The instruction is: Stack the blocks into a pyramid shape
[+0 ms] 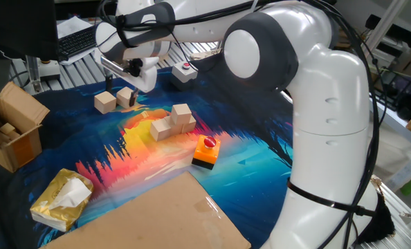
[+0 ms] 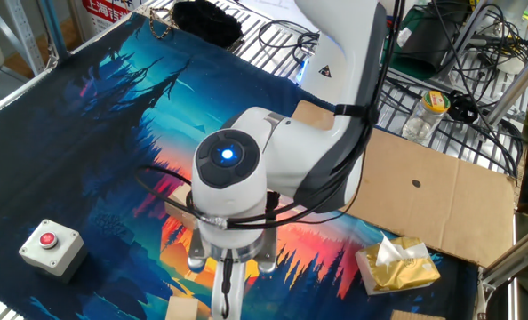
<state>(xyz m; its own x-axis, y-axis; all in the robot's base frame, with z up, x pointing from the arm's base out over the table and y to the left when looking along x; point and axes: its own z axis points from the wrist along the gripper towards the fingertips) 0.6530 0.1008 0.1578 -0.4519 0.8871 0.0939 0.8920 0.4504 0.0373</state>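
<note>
Two pale wooden blocks sit apart at the back left of the mat, one [image 1: 105, 102] on the left and one [image 1: 126, 97] beside it. A cluster of blocks [image 1: 165, 128] lies mid-mat, with one block [image 1: 181, 111] on top. My gripper [image 1: 132, 86] hangs just above the right-hand loose block, its fingers pointing down and apparently open, holding nothing. In the other fixed view my arm hides the gripper and most blocks; only one block [image 2: 182, 309] shows at the bottom edge.
An orange-and-black block with a red button [image 1: 206, 151] sits just in front of the cluster. A grey button box [image 1: 183, 71] is at the back. A cardboard box [image 1: 12, 131] is at the left, a yellow tissue pack [image 1: 61, 199] and a cardboard sheet [image 1: 157, 218] in front.
</note>
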